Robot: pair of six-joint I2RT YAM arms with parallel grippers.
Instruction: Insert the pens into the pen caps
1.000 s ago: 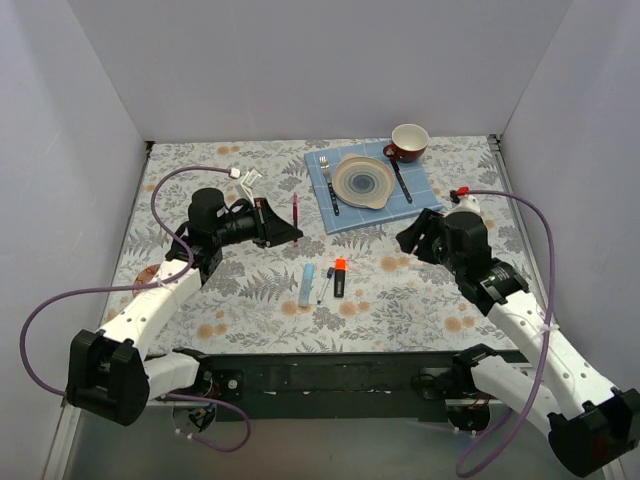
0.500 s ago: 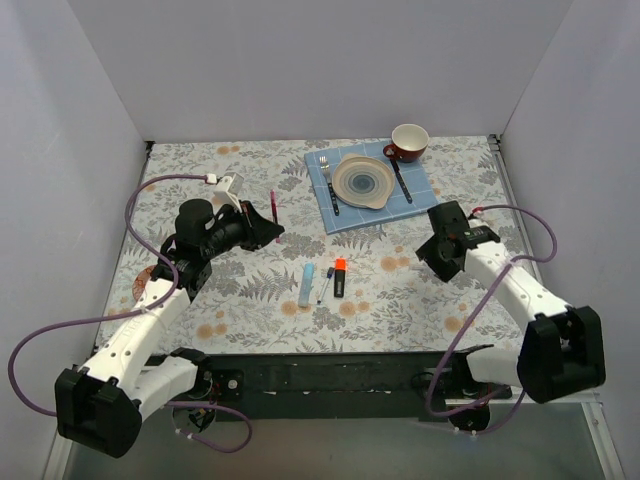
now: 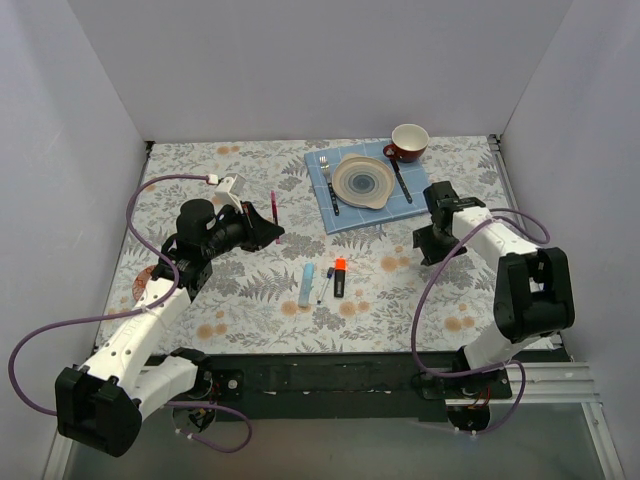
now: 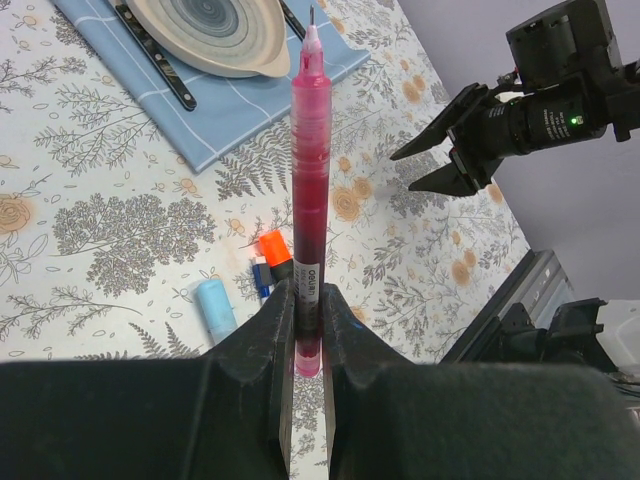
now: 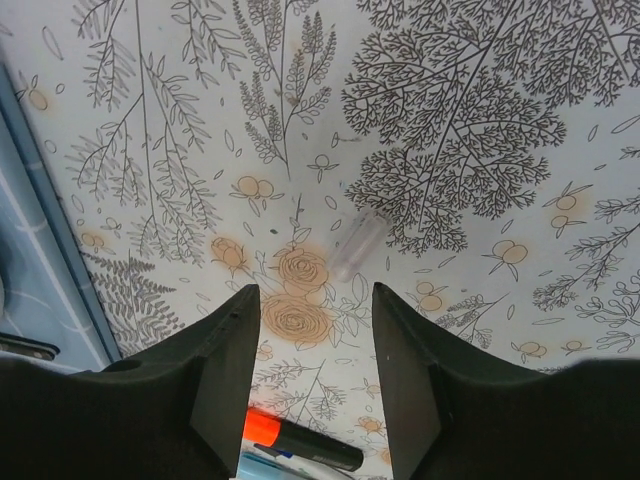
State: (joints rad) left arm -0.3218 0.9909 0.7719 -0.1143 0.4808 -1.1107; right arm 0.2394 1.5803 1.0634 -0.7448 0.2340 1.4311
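Note:
My left gripper (image 3: 270, 233) is shut on the thin red pen (image 3: 274, 208) and holds it off the table at mid-left. In the left wrist view the red pen (image 4: 310, 170) stands out from the gripper (image 4: 308, 325), tip away from me. My right gripper (image 3: 428, 248) is open and empty, pointing down over the cloth. In the right wrist view a small clear cap (image 5: 358, 248) lies just beyond the gripper (image 5: 315, 345). The light-blue marker (image 3: 306, 284), the white-grey pen (image 3: 324, 286) and the black marker with the orange end (image 3: 339, 277) lie side by side at the centre.
A blue placemat (image 3: 420, 190) at the back right carries a plate (image 3: 364, 182), a fork (image 3: 328, 183) and a knife (image 3: 400, 180). A red cup (image 3: 408, 143) stands on its back right corner. White walls close in the table on three sides.
The left gripper has drawn back to the left with the red pen. The right arm has folded, and its gripper has swung round to point down near the placemat's corner.

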